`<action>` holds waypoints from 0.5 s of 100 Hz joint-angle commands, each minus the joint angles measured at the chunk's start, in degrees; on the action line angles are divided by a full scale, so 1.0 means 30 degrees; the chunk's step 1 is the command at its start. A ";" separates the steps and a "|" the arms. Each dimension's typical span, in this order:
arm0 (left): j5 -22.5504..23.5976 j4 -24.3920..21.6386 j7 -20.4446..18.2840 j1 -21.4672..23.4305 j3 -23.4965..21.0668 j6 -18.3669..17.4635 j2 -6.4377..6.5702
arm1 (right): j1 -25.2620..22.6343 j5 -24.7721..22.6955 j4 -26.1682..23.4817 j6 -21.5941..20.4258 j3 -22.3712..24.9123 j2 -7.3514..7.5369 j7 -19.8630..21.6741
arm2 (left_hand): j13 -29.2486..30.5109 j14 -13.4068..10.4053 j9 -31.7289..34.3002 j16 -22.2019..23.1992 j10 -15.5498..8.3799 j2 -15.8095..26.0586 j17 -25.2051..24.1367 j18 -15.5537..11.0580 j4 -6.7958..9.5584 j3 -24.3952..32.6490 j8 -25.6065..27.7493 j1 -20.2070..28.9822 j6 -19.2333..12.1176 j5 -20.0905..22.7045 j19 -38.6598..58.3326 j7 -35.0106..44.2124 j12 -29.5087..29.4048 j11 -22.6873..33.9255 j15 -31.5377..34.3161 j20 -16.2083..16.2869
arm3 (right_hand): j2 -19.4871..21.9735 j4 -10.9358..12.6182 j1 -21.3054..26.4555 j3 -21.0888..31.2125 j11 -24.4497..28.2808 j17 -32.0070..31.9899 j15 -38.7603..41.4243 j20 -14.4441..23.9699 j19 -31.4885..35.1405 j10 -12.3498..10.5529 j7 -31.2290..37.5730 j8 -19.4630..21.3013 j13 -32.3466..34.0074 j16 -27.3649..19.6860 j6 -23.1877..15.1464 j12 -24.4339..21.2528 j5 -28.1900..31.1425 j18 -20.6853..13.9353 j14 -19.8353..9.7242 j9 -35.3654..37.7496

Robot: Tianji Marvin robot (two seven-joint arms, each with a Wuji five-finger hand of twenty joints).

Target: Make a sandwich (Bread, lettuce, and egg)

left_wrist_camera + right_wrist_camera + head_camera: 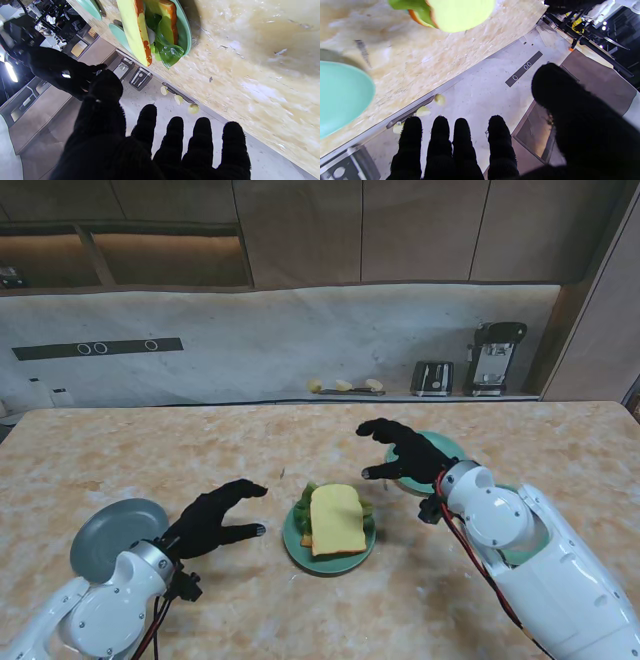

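Sandwich (334, 520) sat stacked on the green plate (292, 542) in the middle of the table (150, 450), a yellow bread slice on top with lettuce (306, 498) poking out at the far edges; we could not see the egg. Our left hand (213, 520) hovered just left of the plate, fingers spread and holding nothing. Our right hand (406, 452) hung over a second green plate (447, 446) to the right, likewise loose and empty. We judged the stack finished or nearly so. To close the step well, we needed to draw both hands outward and upward, away from the plate's rim, so no finger nudged the top slice askew.
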 commanded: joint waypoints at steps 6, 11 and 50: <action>-0.0281 0.0146 -0.0040 -0.0136 0.0186 0.0348 -0.0168 | -0.1748 -0.1356 -0.0552 -0.0977 0.0791 0.0265 -0.0768 | -0.0225 -0.0239 0.0143 0.0228 -0.0292 0.0579 -0.0220 -0.0210 -0.0406 -0.0330 0.0092 0.0066 -0.0267 0.0183 0.0207 0.0207 0.0129 0.0096 0.0318 -0.0356 | -0.0169 -0.0008 -0.0609 -0.0645 0.1330 -0.0294 0.0363 -0.0234 0.0185 -0.0668 0.0095 0.0004 0.0199 -0.0018 0.0090 -1.5463 0.0896 0.0058 -0.0356 -0.0395; -0.0277 0.0196 0.0044 -0.0190 0.0227 0.0394 -0.0186 | -0.2453 -0.1820 -0.1011 -0.1249 0.1303 0.0263 -0.1152 | -0.0169 -0.0219 0.0188 0.0235 -0.0313 0.0570 -0.0195 -0.0219 -0.0408 -0.0338 0.0088 0.0044 -0.0275 0.0193 0.0222 0.0203 0.0132 0.0108 0.0336 -0.0355 | -0.0164 0.0008 -0.0663 -0.0748 0.2192 -0.0314 0.0685 -0.0205 0.0396 -0.0764 0.0116 0.0086 0.0384 0.0149 0.0151 -1.5121 0.0914 0.0086 -0.0407 -0.0365; -0.0269 0.0420 0.0155 -0.0285 0.0524 0.0771 -0.0214 | -0.7037 -0.2862 -0.3243 -0.1220 0.3752 0.0216 -0.2168 | -0.0041 -0.0190 0.0241 0.0226 -0.0288 0.0534 -0.0146 -0.0210 -0.0410 -0.0340 0.0059 -0.0104 -0.0275 0.0206 0.0213 0.0171 0.0087 0.0028 0.0323 -0.0390 | 0.0760 0.1028 -0.1072 -0.3290 0.2545 -0.0315 0.1326 0.0070 0.1146 -0.0618 -0.0409 0.0074 0.1376 0.0504 0.0865 -1.5039 0.1774 0.0494 -0.0251 0.0810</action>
